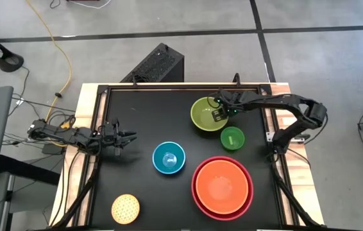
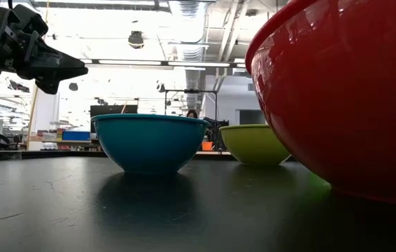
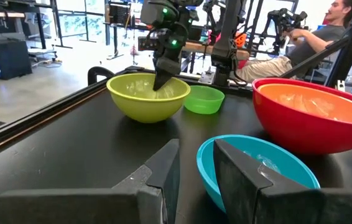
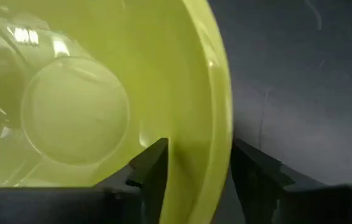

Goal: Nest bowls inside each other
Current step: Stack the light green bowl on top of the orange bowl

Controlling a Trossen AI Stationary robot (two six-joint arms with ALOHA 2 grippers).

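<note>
The lime green bowl (image 1: 207,115) stands on its base at the far right of the black table. My right gripper (image 1: 220,113) points steeply down over its right rim, open, one finger inside the bowl and one outside (image 4: 198,168). The smallest dark green bowl (image 1: 232,138) sits just nearer. The blue bowl (image 1: 168,158) stands mid-table. The orange bowl (image 1: 223,183) lies inside the red bowl (image 1: 197,196) at the near right. The speckled yellow bowl (image 1: 125,208) is at the near left. My left gripper (image 1: 127,136) waits open at the left. My right gripper straddles the lime green bowl's rim (image 4: 216,155) on its right side, coming steeply from above, one finger inside (image 4: 154,165) and one outside (image 4: 250,171). Whether the fingers touch the wall I cannot tell. The bowl rests on the table.
The table has a raised dark frame (image 1: 168,88) and wooden side rails. A person sits beyond the far edge (image 3: 313,37) among other equipment. Bare tabletop lies between the blue bowl and my left gripper, and at the far left.
</note>
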